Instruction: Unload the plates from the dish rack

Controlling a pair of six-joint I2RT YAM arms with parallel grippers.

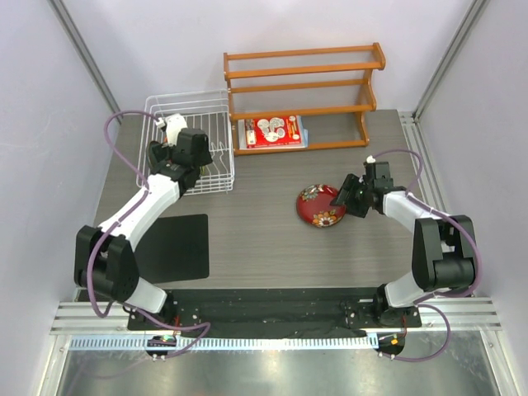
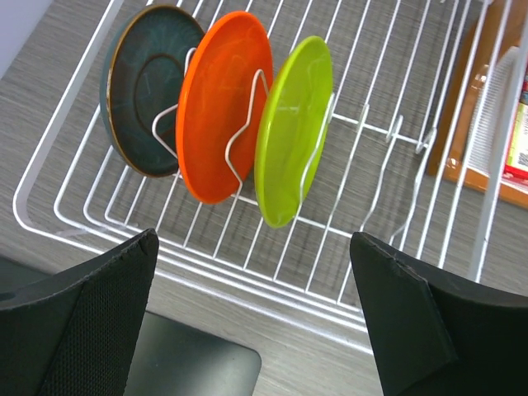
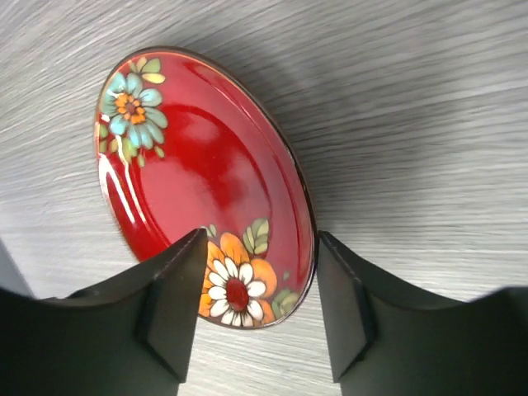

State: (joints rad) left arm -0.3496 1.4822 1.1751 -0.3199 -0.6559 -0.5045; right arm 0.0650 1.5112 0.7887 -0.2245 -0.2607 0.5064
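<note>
Three plates stand on edge in the white wire dish rack [image 1: 190,100] at the far left of the table [image 1: 264,239]. Each leans in its own wire slot. In the left wrist view they run in a row: the dark teal plate [image 2: 140,91], then the orange plate [image 2: 223,103], then the lime green plate [image 2: 293,128]. The rims of neighbouring plates overlap in that view. The slots beyond the green one hold nothing.

The left gripper [image 2: 252,305] hovers over the near side of the rack with its fingers [image 2: 91,313] spread wide. It touches no plate.

The dark red floral plate [image 1: 320,205] lies flat on the table, right of centre and well apart from the rack. The right gripper [image 3: 260,305] sits at the plate's right rim. Its fingers [image 3: 173,305] are parted on either side of that rim and do not pinch it.

Beyond the plate, at the far edge, stands an orange-brown wooden slatted shelf [image 1: 305,87], just right of the rack. A red-and-white printed packet [image 1: 272,132] lies flat on its bottom tier. A black mat [image 1: 177,246] lies on the near left of the table, beside the left arm.
</note>
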